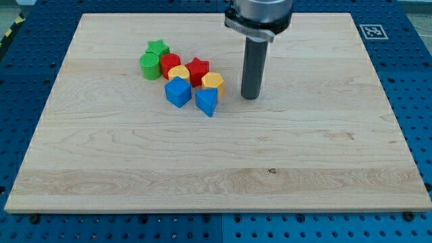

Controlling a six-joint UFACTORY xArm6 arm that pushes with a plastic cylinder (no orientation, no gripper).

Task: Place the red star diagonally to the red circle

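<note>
The red star (197, 69) lies in a tight cluster of blocks at the view's upper left of the wooden board. The red circle (169, 64) sits just to its left, with a yellow round block (179, 73) between and below them. My tip (250, 96) stands on the board to the right of the cluster, a short gap from the yellow hexagon (212, 82) and apart from the red star.
A green star (158, 48) and a green round block (150, 65) sit at the cluster's left. A blue cube-like block (178, 92) and a blue triangular block (206, 102) lie along its lower side. The wooden board (216, 169) rests on a blue perforated table.
</note>
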